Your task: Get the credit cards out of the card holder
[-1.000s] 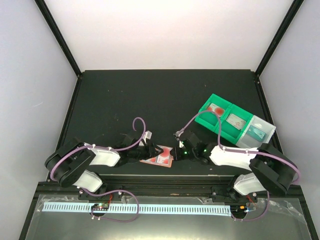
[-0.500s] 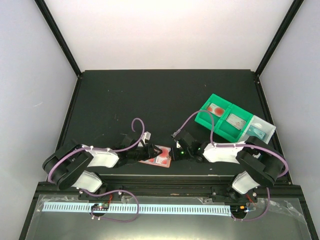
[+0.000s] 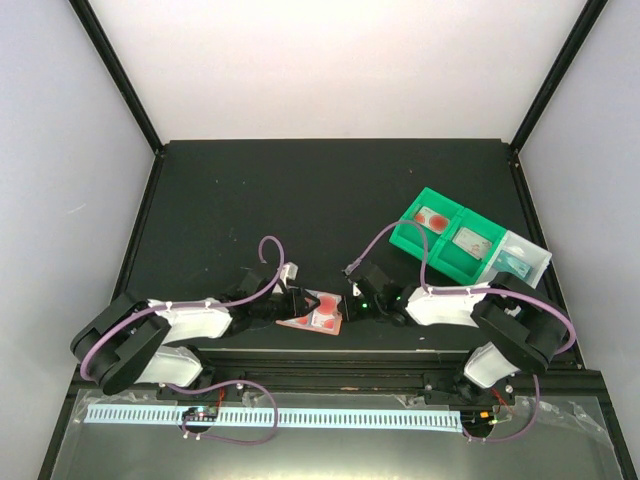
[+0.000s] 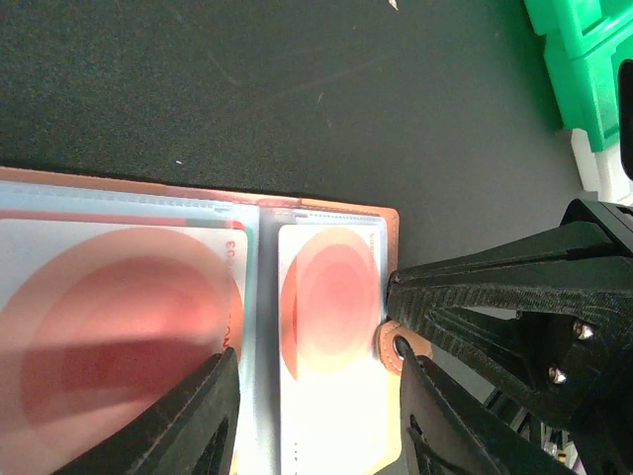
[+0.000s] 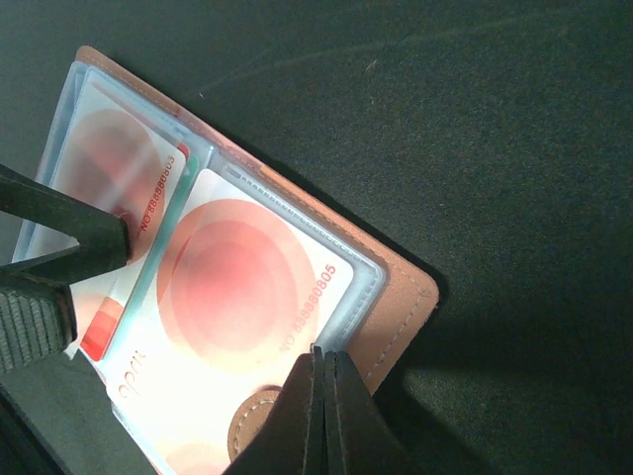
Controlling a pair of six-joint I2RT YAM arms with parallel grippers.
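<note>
The card holder (image 3: 313,312) lies open near the table's front edge, its brown rim (image 5: 396,307) showing around clear pockets. A white credit card with a red disc (image 5: 237,287) fills the right pocket, and another card (image 4: 119,327) sits in the left pocket. My left gripper (image 4: 316,426) is open and straddles the right panel, with one finger by the spine and the other on the brown tab (image 4: 401,346). My right gripper (image 5: 323,354) is shut, its tips resting at the right pocket's outer edge, next to the card's corner.
Two green bins (image 3: 445,235) and a clear bin (image 3: 520,262) stand in a row at the right, each holding a card-like item. The table's front edge runs just below the card holder.
The right arm's elbow has swung in towards its base. The left arm has settled lower, and its jaws have spread slightly. The card holder has barely moved.
</note>
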